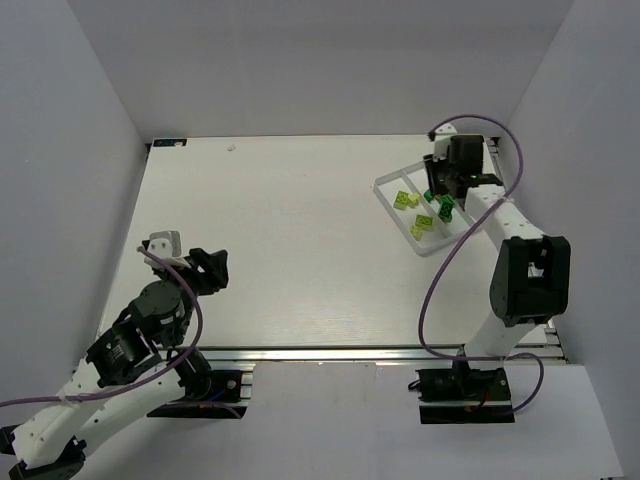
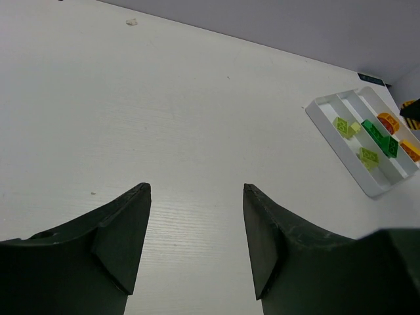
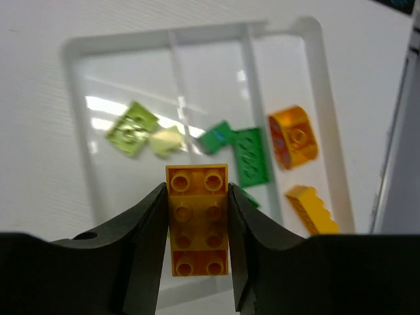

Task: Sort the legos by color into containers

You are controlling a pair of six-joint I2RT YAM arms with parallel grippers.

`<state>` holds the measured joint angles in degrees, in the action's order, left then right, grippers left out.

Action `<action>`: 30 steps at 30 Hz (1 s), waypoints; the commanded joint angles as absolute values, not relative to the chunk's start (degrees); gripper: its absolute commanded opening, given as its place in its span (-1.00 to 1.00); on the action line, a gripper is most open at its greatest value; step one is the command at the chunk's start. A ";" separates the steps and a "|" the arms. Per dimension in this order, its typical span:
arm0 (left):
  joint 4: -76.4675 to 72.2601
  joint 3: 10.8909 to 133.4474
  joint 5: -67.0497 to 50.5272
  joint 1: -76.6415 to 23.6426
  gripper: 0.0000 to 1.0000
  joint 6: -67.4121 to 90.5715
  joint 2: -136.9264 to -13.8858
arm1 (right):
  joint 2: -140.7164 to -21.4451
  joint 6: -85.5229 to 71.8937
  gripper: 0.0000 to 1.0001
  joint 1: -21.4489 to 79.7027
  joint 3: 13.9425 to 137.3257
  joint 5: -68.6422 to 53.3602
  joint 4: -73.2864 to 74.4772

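Observation:
My right gripper (image 3: 197, 197) is shut on an orange two-by-four brick (image 3: 197, 220) and holds it above the clear three-compartment tray (image 3: 197, 36). In the tray lie lime-yellow bricks (image 3: 133, 128) in the left compartment, dark green bricks (image 3: 252, 156) in the middle one, and a round orange-and-red piece (image 3: 294, 136) and an orange brick (image 3: 312, 209) in the right one. In the top view the right gripper (image 1: 455, 175) hangs over the tray (image 1: 385, 190) at the far right. My left gripper (image 2: 197, 190) is open and empty over bare table, also seen at the near left (image 1: 205, 268).
White walls close in the table on the left, right and back. A small white speck (image 2: 132, 22) lies near the far edge. The tray (image 2: 321, 118) sits far right of the left gripper.

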<state>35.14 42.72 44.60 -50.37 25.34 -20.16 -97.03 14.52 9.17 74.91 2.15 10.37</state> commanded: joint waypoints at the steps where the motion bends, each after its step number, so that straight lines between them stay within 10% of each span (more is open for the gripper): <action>1: 33.58 42.72 41.49 -50.45 0.37 23.73 -22.14 | -99.83 17.05 -1.00 4.32 79.16 0.62 13.09; 15: 32.96 42.54 40.25 -50.45 0.37 23.03 -23.11 | -118.47 18.46 -0.99 -9.05 97.45 1.30 19.50; 30: 33.05 42.45 40.69 -50.45 0.38 23.03 -23.82 | -124.19 19.25 0.30 -11.34 103.80 -6.68 25.75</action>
<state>33.82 42.70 41.08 -50.37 23.40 -23.24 -124.38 18.94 -10.48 101.47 -4.08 24.51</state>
